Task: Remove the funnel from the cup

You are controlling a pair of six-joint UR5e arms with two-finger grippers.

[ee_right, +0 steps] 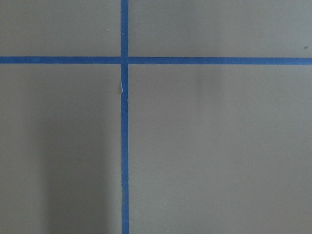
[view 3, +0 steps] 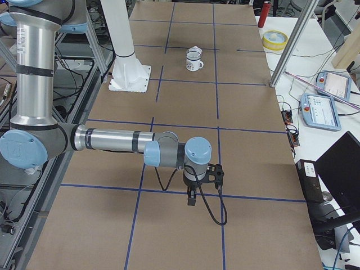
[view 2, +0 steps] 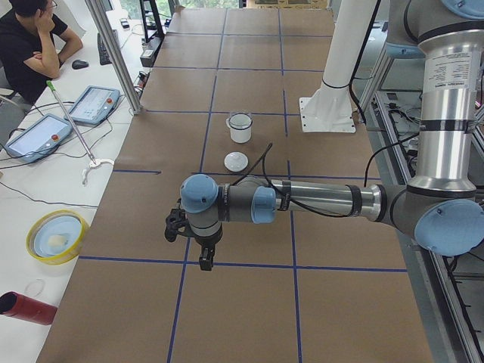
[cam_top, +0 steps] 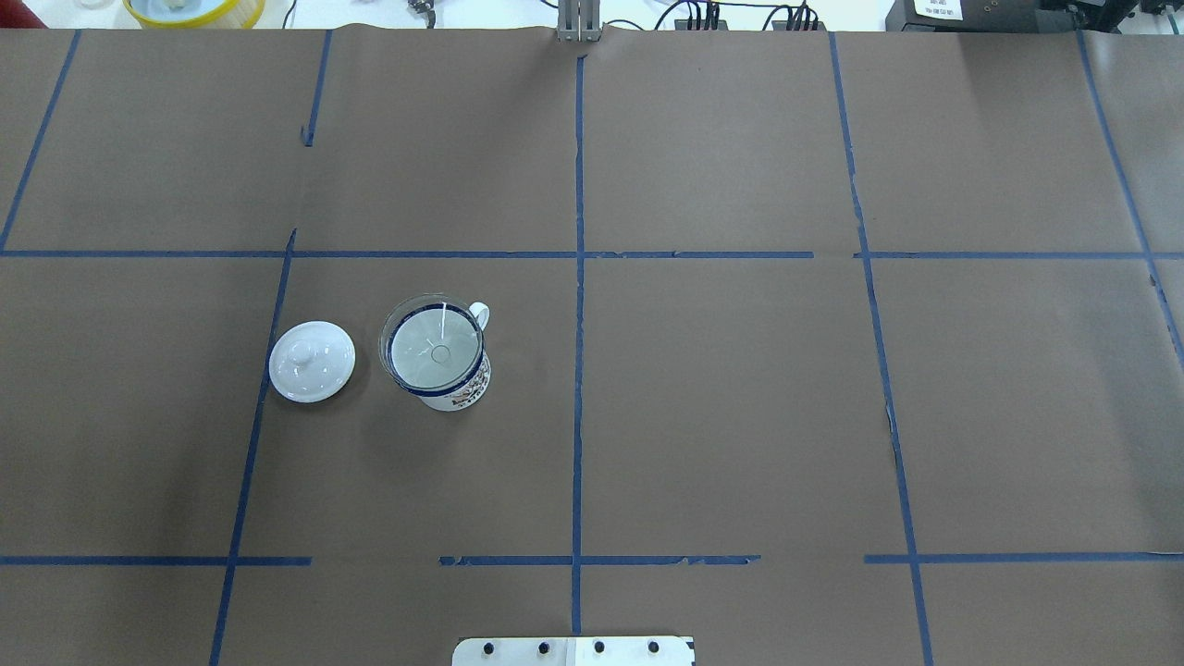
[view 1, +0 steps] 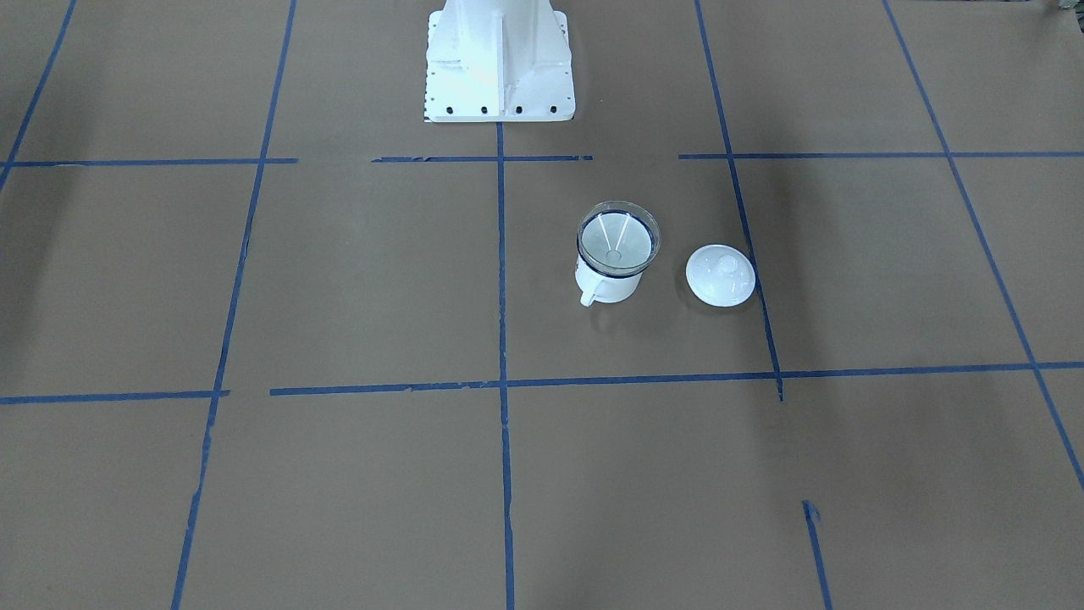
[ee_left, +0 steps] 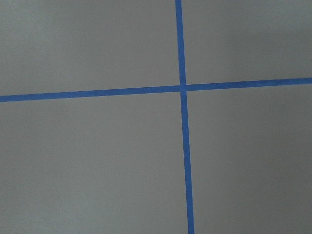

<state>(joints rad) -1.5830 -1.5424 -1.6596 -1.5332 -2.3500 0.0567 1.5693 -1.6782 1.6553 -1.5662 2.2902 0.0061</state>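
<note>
Overhead exterior is showing me the funnel [cam_top: 435,347] sitting upright in the cup [cam_top: 460,394], in the robot's left half of the table [cam_top: 740,416], in the square just left of the centre tape [cam_top: 578,407]. The funnel is looking clear and glassy. Its wide cone is filling the cup's mouth and its rim is riding just above the dark blue rim. Thin bright ribs are running down to the small round spout opening at the centre. Its long axis is standing vertical, mouth up and spout down inside the cup.

The cup's handle is pointing away from the robot. I'm making out a coloured print low on the cup's side, too small to read. The lid [cam_top: 312,361] is lying just beside the cup on the robot's left, apart from it.

The left gripper [view 2: 206,262] and right gripper [view 3: 192,199] are hanging over bare table well apart from the cup. I'm seeing them only from the side views, so I cannot tell how far they are open.
</note>
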